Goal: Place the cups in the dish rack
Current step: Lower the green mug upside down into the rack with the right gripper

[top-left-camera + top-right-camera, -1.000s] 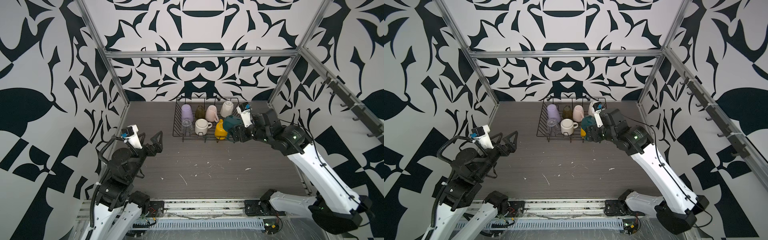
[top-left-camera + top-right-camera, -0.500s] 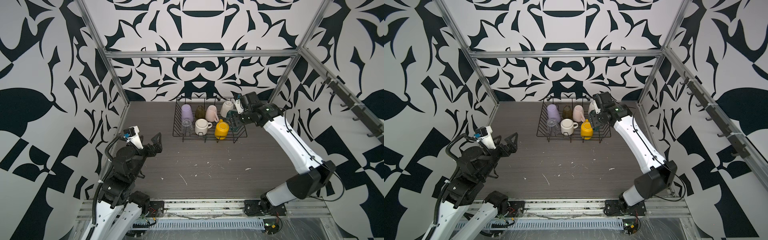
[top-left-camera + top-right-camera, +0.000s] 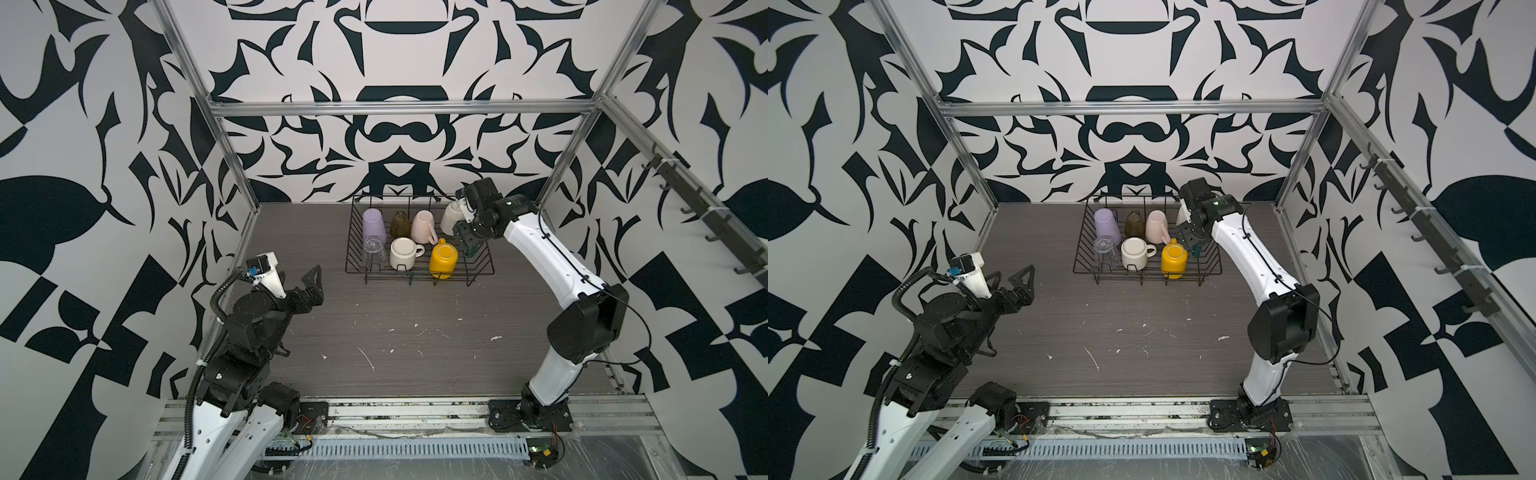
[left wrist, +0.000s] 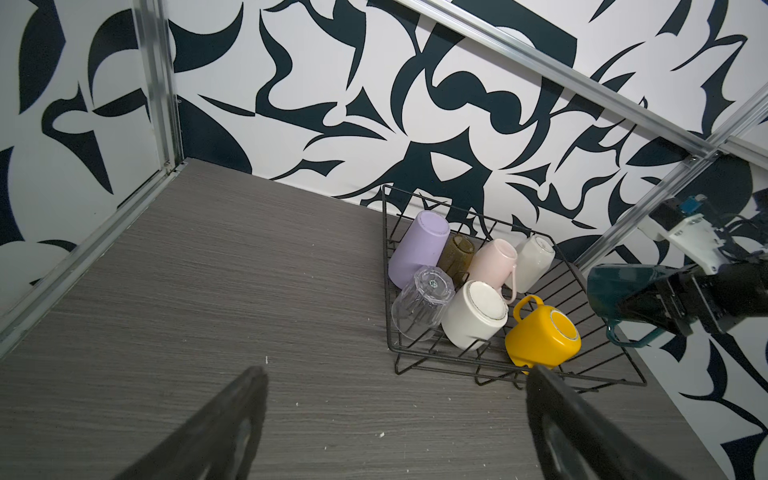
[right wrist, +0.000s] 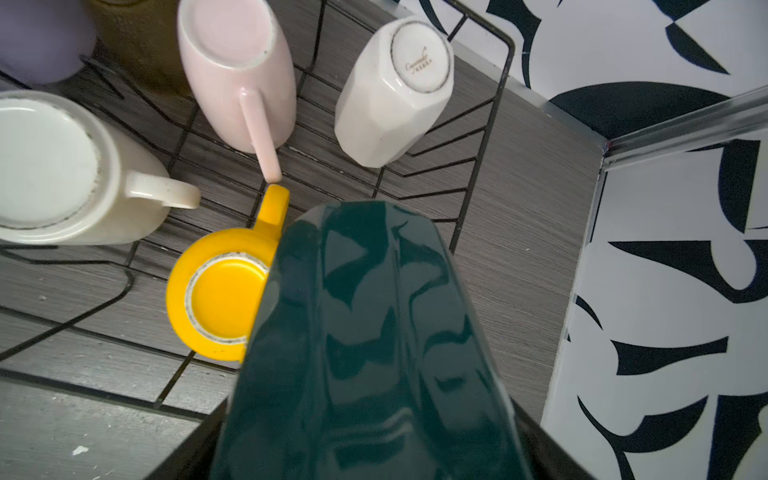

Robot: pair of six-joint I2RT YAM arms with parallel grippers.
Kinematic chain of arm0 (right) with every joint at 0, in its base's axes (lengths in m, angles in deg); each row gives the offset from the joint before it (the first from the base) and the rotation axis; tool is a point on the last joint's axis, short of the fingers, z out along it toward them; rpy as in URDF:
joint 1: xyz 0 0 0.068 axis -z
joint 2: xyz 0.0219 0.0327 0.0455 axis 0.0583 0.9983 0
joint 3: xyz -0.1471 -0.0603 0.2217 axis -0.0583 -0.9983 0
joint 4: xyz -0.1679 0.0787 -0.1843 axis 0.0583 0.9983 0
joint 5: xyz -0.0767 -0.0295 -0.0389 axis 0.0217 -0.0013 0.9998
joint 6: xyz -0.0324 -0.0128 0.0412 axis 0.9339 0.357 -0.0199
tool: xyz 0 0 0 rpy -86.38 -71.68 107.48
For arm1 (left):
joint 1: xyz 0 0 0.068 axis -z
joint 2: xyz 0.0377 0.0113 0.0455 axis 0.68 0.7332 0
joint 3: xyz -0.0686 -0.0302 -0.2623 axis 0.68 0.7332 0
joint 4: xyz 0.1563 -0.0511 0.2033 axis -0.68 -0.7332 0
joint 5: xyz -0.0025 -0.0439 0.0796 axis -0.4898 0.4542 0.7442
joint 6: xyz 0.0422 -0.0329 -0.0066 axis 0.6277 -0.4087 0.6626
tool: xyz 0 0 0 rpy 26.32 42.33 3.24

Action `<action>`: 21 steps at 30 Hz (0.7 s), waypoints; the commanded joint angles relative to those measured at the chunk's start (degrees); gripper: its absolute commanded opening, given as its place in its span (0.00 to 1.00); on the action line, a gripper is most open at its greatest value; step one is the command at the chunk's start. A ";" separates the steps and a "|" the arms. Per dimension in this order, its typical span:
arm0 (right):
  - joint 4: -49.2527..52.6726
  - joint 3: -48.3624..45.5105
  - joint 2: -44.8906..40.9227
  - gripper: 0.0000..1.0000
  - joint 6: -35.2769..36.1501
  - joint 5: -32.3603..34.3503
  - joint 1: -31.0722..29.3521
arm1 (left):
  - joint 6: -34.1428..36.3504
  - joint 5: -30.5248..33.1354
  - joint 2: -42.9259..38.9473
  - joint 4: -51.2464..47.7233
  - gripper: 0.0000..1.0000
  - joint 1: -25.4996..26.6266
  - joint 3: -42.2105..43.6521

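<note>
Dish rack (image 3: 356, 241): we see a black wire basket on short feet, at the back of the desk (image 3: 374, 324).
Back row: we count the lilac tumbler (image 3: 374, 224), olive glass (image 3: 400, 224), pink mug (image 3: 423, 226) and white mug (image 3: 451, 218), all bottom up and leaning.
Front row: clear glass (image 3: 374, 251), cream mug (image 3: 402, 253) and yellow mug (image 3: 444, 259), bottom up too.
Dark green mug (image 5: 365, 332): we see it held up over the rack's right end, just beside the yellow mug.

Worktop (image 3: 291, 249): dark grey wood-grain surface, flat, matte; carries one black wire dish rack (image 3: 419, 273) standing upright on its short feet toward the back edge, right of centre in both top views; small white flecks (image 3: 368, 359) and one longer scratch scattered across the bare front half.
</note>
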State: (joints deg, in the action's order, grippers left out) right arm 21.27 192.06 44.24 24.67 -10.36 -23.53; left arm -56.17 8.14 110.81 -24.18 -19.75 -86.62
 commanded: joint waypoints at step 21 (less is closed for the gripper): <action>-4.49 7.09 12.44 0.00 2.39 1.89 2.69 | 0.51 1.64 0.00 -1.10 0.99 -0.21 0.66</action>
State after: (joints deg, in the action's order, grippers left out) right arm 19.31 195.56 58.68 26.75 -9.23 -21.12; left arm -56.15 8.64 111.03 -24.31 -19.75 -86.62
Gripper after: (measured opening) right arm 0.822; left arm 0.992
